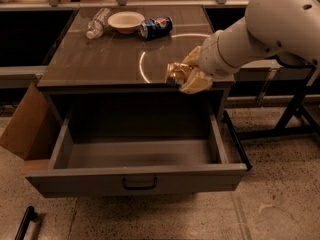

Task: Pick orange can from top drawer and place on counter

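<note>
Right of centre frame, the claw (190, 75) grips the orange can (175, 73) at the front edge of the table (100, 59), above the open top drawer (75, 182).

My gripper (187, 77) grips orange can (174, 74) at counter (95, 61) front edge, right side, above pulled-out top drawer (135, 176). Counter's back, left to right: bottle (96, 24), bowl (126, 20), Pepsi can (156, 27). Cardboard box (25, 129) left of drawer.

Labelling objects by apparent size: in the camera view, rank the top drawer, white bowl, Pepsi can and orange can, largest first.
1. top drawer
2. white bowl
3. Pepsi can and orange can look alike; the orange can, gripped in the claw at the counter's front edge, is nearer and partly covered, so unranked.
</note>
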